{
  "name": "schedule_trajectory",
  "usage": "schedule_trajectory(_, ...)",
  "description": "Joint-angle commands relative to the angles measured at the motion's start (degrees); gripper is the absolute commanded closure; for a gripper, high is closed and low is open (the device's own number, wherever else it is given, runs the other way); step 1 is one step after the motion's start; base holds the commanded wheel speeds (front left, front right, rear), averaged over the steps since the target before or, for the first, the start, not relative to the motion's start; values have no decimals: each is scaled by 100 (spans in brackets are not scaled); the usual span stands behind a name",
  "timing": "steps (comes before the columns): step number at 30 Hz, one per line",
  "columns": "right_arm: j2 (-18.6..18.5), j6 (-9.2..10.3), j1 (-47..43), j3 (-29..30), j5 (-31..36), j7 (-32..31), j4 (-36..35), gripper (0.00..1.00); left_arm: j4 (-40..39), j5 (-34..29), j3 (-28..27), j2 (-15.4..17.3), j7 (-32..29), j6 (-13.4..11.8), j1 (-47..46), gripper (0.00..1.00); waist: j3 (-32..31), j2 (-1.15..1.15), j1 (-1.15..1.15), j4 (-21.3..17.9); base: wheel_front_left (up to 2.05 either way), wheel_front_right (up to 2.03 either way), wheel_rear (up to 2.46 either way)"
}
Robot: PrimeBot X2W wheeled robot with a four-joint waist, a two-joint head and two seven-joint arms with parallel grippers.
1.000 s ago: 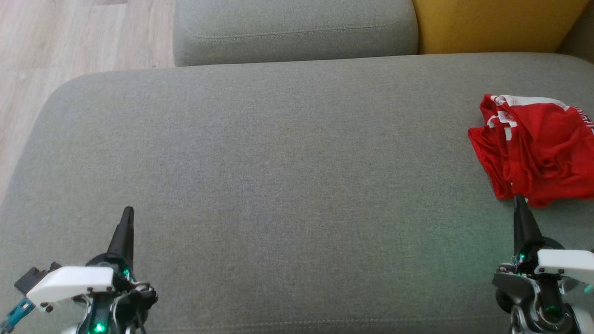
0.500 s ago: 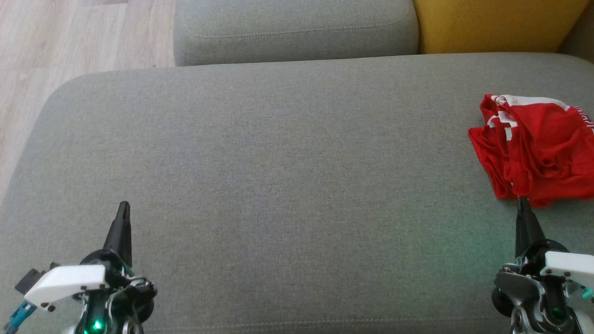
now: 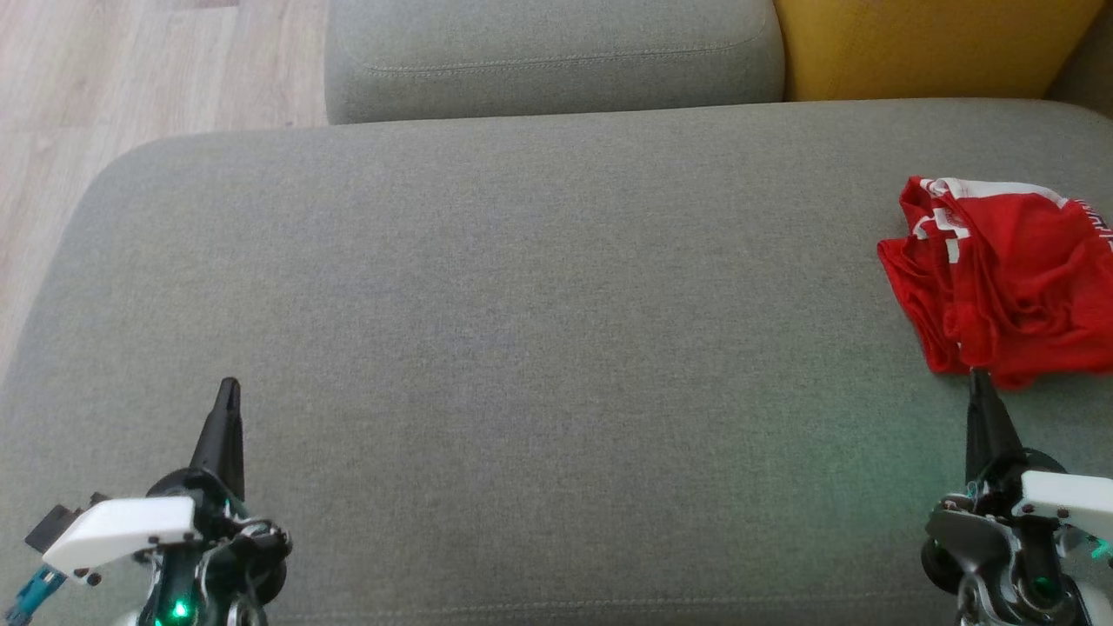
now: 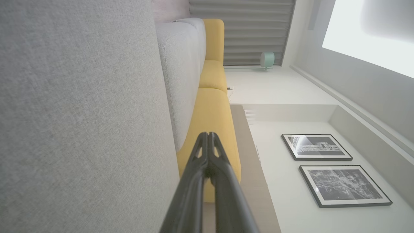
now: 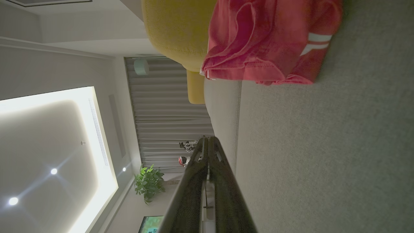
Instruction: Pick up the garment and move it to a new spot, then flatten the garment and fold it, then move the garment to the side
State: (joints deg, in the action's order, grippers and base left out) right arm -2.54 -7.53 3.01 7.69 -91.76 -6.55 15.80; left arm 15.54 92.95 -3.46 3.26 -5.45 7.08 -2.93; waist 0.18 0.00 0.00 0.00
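Wood floor (image 3: 130, 78): beyond the seat's far left corner.
Left tool (image 3: 229, 384) (image 4: 208, 134): fingers pressed together, holding nothing, above the near left part of the seat.
Sofa seat (image 3: 539, 287): grey fabric; the garment lies on it.
Yellow cushion (image 3: 922, 43): at the back right.
Right tool (image 3: 976, 376) (image 5: 208, 139): closed tip to tip and empty, pointing at the garment's near edge, close to it.
Garment (image 3: 1000, 278) (image 5: 265, 38): red with white stripes, folded into a somewhat rumpled bundle at the seat's right end.
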Motion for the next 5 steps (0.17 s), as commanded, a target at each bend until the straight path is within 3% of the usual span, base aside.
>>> schedule_trajectory(1, -33, 4, 318, -117, -41, 7, -178, 100, -152, -1, -213, 31, -28, 41, -318, 100, 0, 0, 0, 0, 0, 0, 0)
schedule_trajectory(5, -33, 4, 318, -117, -41, 7, -178, 100, -152, -5, -218, 27, -32, 41, -319, 100, 0, 0, 0, 0, 0, 0, 0)
